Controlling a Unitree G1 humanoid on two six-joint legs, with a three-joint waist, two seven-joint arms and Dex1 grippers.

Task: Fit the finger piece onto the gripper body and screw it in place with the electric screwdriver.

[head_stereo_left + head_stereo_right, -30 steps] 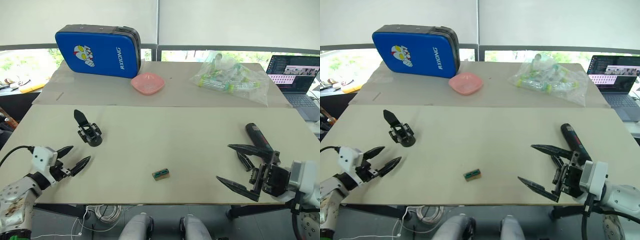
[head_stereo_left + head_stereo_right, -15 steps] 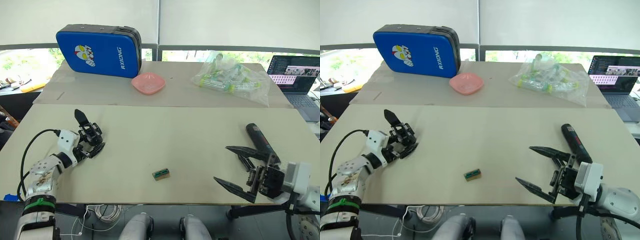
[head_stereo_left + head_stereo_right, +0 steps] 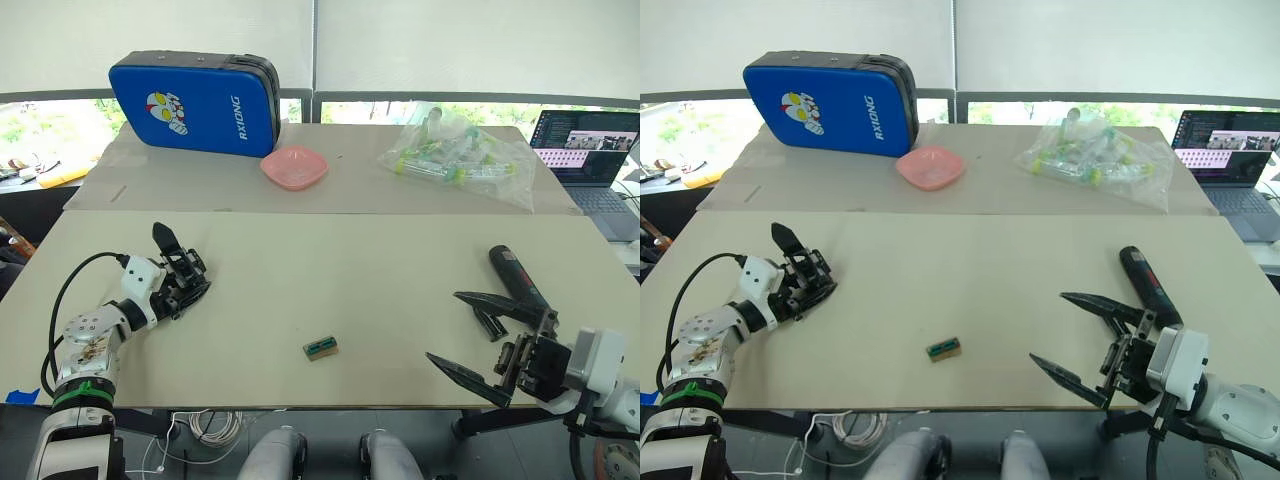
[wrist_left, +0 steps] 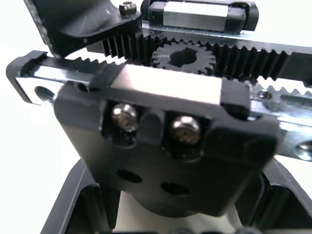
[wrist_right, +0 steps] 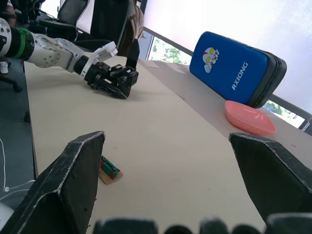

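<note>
2 grippers are over the pale table [image 3: 330, 270]. The left gripper [image 3: 180, 292] has its fingers closed around the gripper body [image 3: 183, 270] at the table's left side. The right gripper [image 3: 490, 335] hovers with fingers spread wide, touching nothing. Beside it lie the electric screwdriver [image 3: 515, 277] and the finger piece [image 3: 487, 323]. A small tan-and-green block [image 3: 321, 347] lies near the front edge.

We see the gripper body [image 4: 165, 161] as matt black plastic with shiny metal screws and a brushed steel rail [image 4: 161, 85]
</note>
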